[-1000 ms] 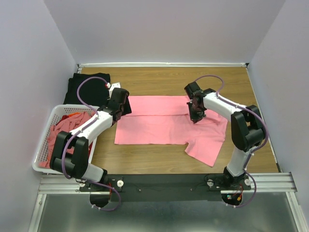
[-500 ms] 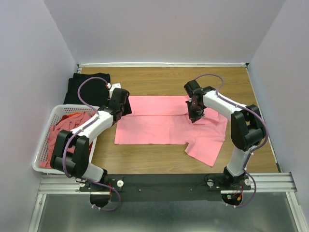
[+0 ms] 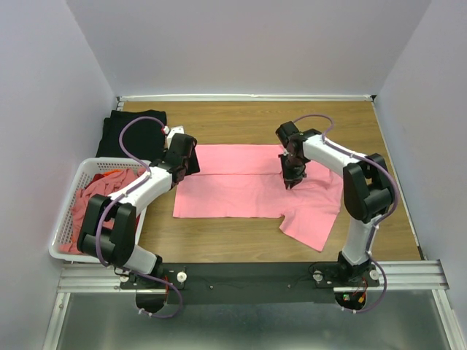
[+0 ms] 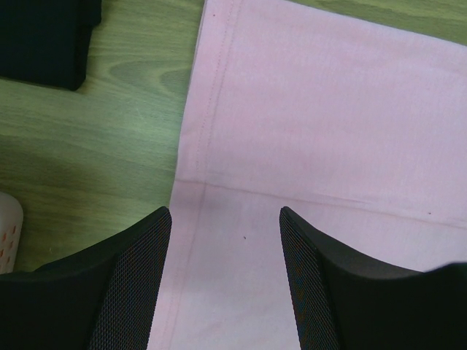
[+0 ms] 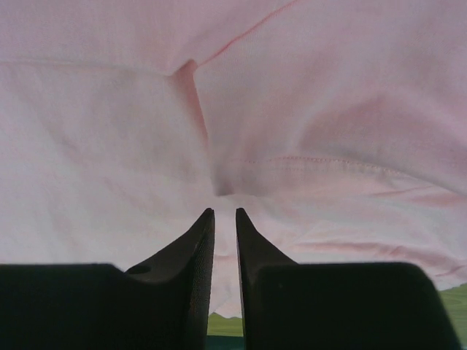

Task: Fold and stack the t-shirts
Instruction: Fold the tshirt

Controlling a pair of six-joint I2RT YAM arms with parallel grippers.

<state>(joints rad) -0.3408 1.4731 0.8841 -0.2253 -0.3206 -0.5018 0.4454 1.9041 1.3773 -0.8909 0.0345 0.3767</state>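
Observation:
A salmon-pink t-shirt (image 3: 233, 186) lies partly folded on the wooden table, with one sleeve hanging toward the near right. My left gripper (image 3: 186, 162) is open just above the shirt's left edge; in the left wrist view its jaws (image 4: 222, 211) straddle the hem of the pink cloth (image 4: 328, 131) and hold nothing. My right gripper (image 3: 290, 179) is down on the shirt's right half. In the right wrist view its fingers (image 5: 225, 211) are nearly together, and the pink cloth (image 5: 109, 131) is creased and gathered at their tips. A folded black t-shirt (image 3: 131, 131) lies at the far left.
A white slatted basket (image 3: 64, 219) stands at the left edge with several pink and red shirts (image 3: 95, 195) in it. Its corner shows in the left wrist view (image 4: 7, 226), and so does the black shirt (image 4: 44, 36). Walls enclose the table on three sides.
My right gripper has shifted a little to the left on the shirt. The left arm has barely moved.

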